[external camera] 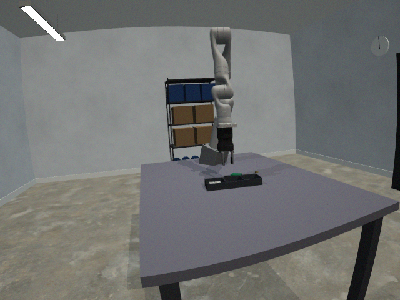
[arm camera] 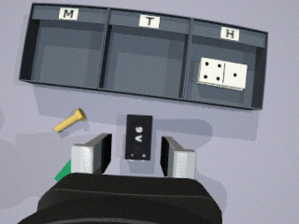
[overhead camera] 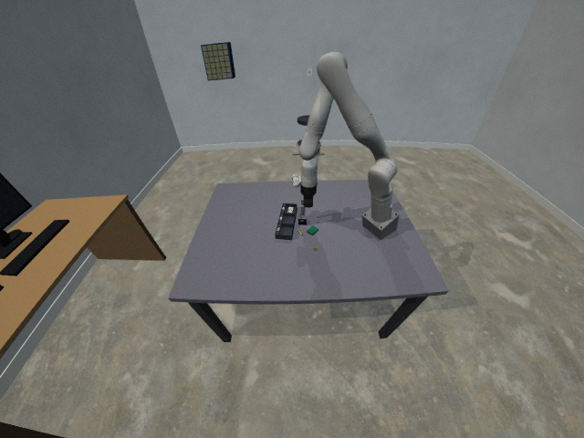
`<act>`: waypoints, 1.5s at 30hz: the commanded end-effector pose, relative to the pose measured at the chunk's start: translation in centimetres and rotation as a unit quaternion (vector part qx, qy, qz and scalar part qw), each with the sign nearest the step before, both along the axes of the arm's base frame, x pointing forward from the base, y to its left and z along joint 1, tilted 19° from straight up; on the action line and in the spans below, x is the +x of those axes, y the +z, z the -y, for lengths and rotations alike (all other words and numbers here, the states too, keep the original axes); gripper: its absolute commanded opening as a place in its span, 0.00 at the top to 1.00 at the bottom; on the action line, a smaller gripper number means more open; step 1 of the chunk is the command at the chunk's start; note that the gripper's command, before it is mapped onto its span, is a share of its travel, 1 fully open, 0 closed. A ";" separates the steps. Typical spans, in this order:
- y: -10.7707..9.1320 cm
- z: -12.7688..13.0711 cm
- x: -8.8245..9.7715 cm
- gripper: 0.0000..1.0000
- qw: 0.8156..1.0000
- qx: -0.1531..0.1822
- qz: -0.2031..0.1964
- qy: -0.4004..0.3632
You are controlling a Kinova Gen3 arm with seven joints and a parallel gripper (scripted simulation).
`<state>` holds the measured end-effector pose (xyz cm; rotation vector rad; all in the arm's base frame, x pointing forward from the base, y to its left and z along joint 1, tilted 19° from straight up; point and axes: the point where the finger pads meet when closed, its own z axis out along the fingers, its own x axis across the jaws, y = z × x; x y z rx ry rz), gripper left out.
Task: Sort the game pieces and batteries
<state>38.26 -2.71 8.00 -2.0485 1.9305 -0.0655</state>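
A dark tray of three bins (arm camera: 146, 55) marked M, T and H lies on the table; it also shows in the top view (overhead camera: 286, 220) and the exterior view (external camera: 233, 182). A white domino (arm camera: 222, 74) lies in bin H. Bins M and T look empty. A black 9V battery (arm camera: 138, 137) lies on the table beside bin T, also seen in the top view (overhead camera: 302, 220). My gripper (arm camera: 135, 148) is open and hangs above the battery, one finger on each side of it, also seen in the top view (overhead camera: 307, 204) and the exterior view (external camera: 227, 160).
A brass screw (arm camera: 69, 121) lies on the table near bin M. A green flat block (overhead camera: 312, 230) lies right of the tray, half hidden by my left finger in the wrist view (arm camera: 63, 172). A small brass piece (overhead camera: 314, 248) lies nearer the table's middle. The arm's base (overhead camera: 380, 224) stands at the right.
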 end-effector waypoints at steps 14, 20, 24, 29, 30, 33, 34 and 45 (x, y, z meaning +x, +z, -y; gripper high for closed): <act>-1.1 -0.1 0.3 0.20 1.000 0.000 0.000 -0.001; -3.4 -1.0 0.6 0.20 1.000 0.000 0.000 -0.001; -4.1 -1.2 0.8 0.20 1.000 0.000 0.000 -0.001; -6.0 -1.8 1.2 0.20 1.000 0.000 0.000 -0.001; -6.2 -1.9 1.2 0.20 1.000 0.000 0.000 -0.001; -6.2 -1.9 1.1 0.20 1.000 0.000 0.000 -0.001; -6.2 -1.9 1.1 0.20 1.000 0.000 0.000 -0.001; -6.2 -1.5 1.5 0.20 1.000 0.000 0.000 -0.001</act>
